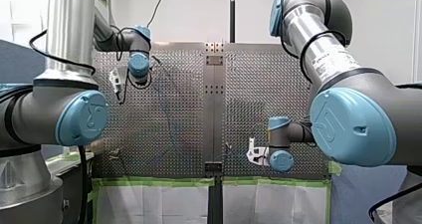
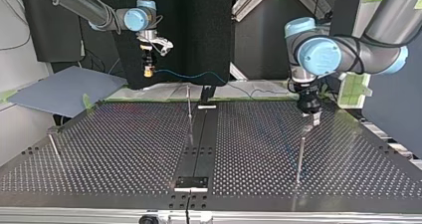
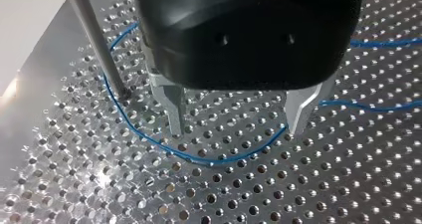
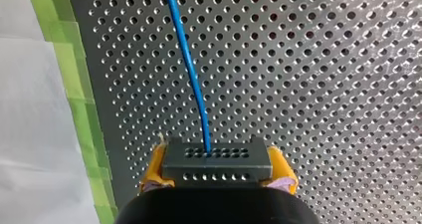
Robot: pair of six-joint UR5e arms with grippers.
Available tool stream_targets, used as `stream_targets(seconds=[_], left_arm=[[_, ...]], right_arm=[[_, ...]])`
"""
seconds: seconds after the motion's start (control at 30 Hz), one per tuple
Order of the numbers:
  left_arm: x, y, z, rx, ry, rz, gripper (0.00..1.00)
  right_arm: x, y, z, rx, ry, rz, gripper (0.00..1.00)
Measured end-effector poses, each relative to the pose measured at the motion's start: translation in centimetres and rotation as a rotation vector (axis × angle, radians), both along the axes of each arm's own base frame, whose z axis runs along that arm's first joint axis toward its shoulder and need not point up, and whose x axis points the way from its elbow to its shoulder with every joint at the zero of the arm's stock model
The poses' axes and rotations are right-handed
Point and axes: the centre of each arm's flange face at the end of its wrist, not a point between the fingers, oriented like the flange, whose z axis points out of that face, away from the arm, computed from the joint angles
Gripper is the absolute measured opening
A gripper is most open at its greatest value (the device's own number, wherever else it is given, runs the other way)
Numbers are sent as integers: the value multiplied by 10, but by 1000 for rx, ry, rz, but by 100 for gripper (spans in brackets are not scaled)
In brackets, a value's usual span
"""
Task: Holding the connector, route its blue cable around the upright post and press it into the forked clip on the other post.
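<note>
1. Over the edge of the table (image 4: 298, 84) that is lined with green tape (image 4: 74, 84), our right gripper (image 4: 218, 171) hangs raised. Its yellow pads (image 4: 154, 169) pinch a dark grey connector (image 4: 214, 154) from both sides.
2. From the connector's face a blue cable (image 4: 191, 69) runs out over the perforated surface, along that edge.
3. From the top view, the cable sags through the air from the connector toward the middle of the same edge.
4. Near a side edge of the table, well apart from our right gripper, our left gripper (image 3: 239, 127) hangs above the surface. Its two metal fingers (image 3: 175, 109) are spread apart and hold nothing.
5. Just beside that gripper a thin upright post (image 3: 97, 40) stands planted in the table.
6. The blue cable lies on the table there. It bows around the post's base and passes below the gap between the spread fingers. It runs close by one fingertip, and we cannot tell whether it touches.
7. A second post (image 2: 189, 104) stands by the table's middle strip, and its top is too small to read.
</note>
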Motion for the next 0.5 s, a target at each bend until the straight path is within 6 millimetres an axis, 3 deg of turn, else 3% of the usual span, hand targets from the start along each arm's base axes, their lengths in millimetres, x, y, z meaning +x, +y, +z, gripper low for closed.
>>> stream_targets(seconds=[0.4, 0.5], left_arm=[[-59, 2, -5, 85, 99, -18, 99], [-66, 3, 3, 108, 107, -22, 99]], right_arm=[[-1, -1, 0, 3, -5, 1, 0], [-1, -1, 0, 2, -6, -1, 0]])
